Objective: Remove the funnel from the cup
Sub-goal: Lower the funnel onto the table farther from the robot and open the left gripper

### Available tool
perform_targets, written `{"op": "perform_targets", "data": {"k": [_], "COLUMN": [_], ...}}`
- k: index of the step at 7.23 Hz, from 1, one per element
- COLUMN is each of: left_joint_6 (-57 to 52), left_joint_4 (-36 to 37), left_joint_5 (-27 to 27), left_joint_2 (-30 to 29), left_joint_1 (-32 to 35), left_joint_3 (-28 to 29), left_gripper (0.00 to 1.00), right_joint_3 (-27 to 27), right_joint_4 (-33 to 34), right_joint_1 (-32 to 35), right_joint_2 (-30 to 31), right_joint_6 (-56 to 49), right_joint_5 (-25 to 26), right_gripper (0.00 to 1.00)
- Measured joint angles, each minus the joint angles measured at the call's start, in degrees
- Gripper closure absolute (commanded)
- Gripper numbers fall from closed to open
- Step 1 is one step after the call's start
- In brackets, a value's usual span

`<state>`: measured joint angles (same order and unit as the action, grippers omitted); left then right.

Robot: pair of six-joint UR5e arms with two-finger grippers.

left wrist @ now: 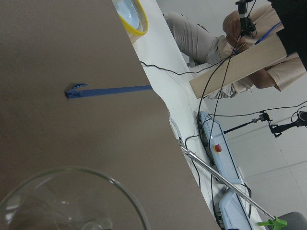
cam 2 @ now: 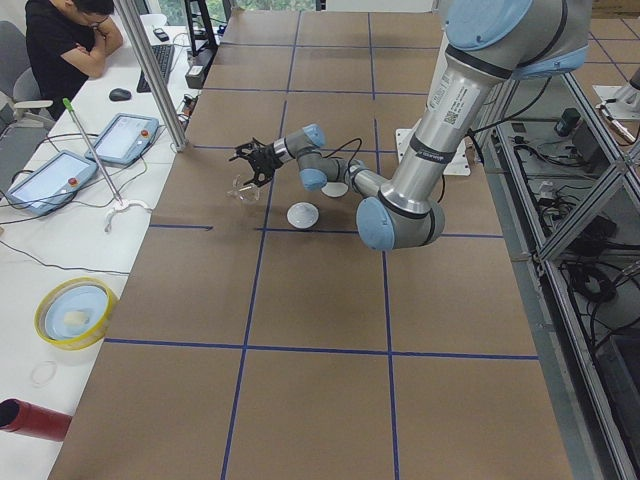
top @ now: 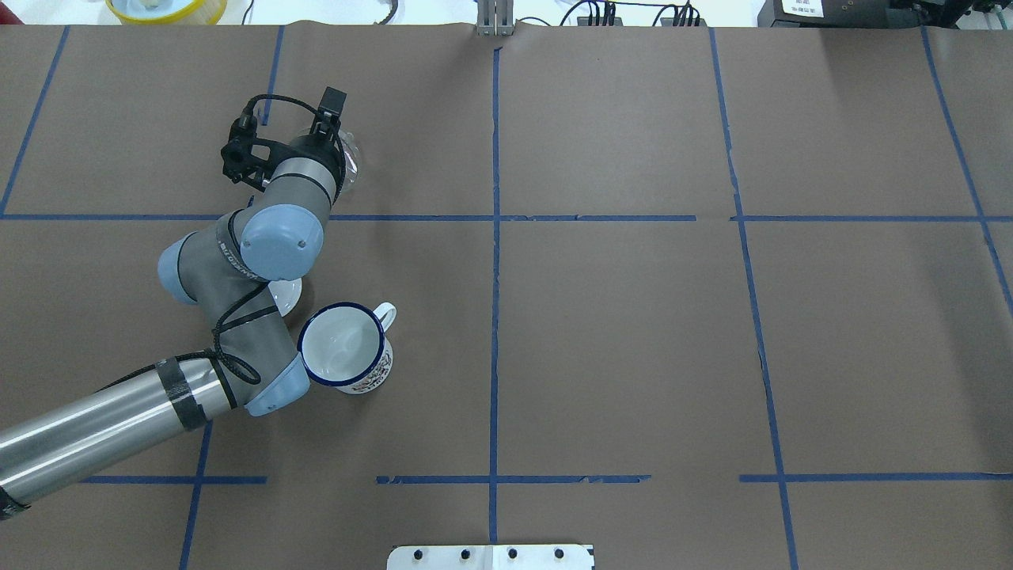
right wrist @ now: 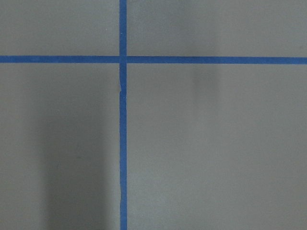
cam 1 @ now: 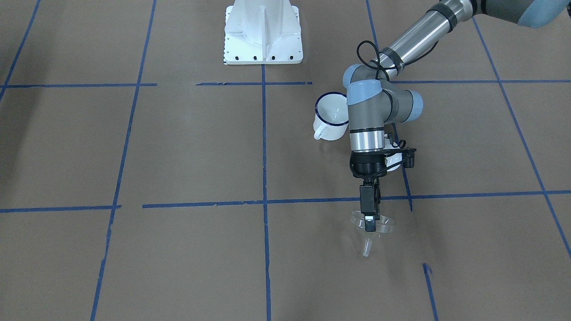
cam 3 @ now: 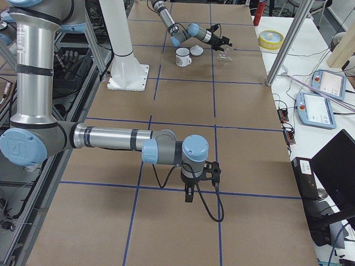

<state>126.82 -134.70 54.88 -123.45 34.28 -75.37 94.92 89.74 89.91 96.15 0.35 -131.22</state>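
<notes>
The clear funnel (cam 1: 371,228) is just below my left gripper (cam 1: 369,220), which is open, with the spout pointing down at the table. It is well away from the cup. Its rim fills the bottom left of the left wrist view (left wrist: 72,199), and a bit of it peeks out beside the wrist in the overhead view (top: 350,164). The white cup (top: 346,345) with a dark blue rim stands upright and empty beside the left arm's elbow (cam 1: 331,114). My right gripper (cam 3: 188,195) shows only in the exterior right view, close up; it is open.
A round white lid (cam 2: 302,214) lies near the cup, partly under the left arm in the overhead view (top: 286,294). A yellow bowl (cam 2: 72,312) sits on the side bench. The robot's white base (cam 1: 263,33) stands at the table's edge. Operators sit beyond the far edge.
</notes>
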Motion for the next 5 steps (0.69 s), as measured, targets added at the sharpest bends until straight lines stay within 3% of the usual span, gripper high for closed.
{"op": "perform_targets", "data": {"k": [2, 5], "left_joint_6": [-7.2, -18.3], "left_joint_4": [0.3, 3.3], "left_joint_5": [3.3, 13.5], "left_joint_2": [0.8, 10.4], "left_joint_1": [0.5, 1.1], "left_joint_3": [-3.7, -18.8], "left_gripper": [0.0, 0.0], "right_joint_3": [0.0, 0.0], "right_joint_4": [0.0, 0.0], "right_joint_1": [0.0, 0.0], "right_joint_2": [0.0, 0.0], "right_joint_6": [0.0, 0.0], "right_joint_5": [0.0, 0.0], "right_gripper": [0.0, 0.0]}}
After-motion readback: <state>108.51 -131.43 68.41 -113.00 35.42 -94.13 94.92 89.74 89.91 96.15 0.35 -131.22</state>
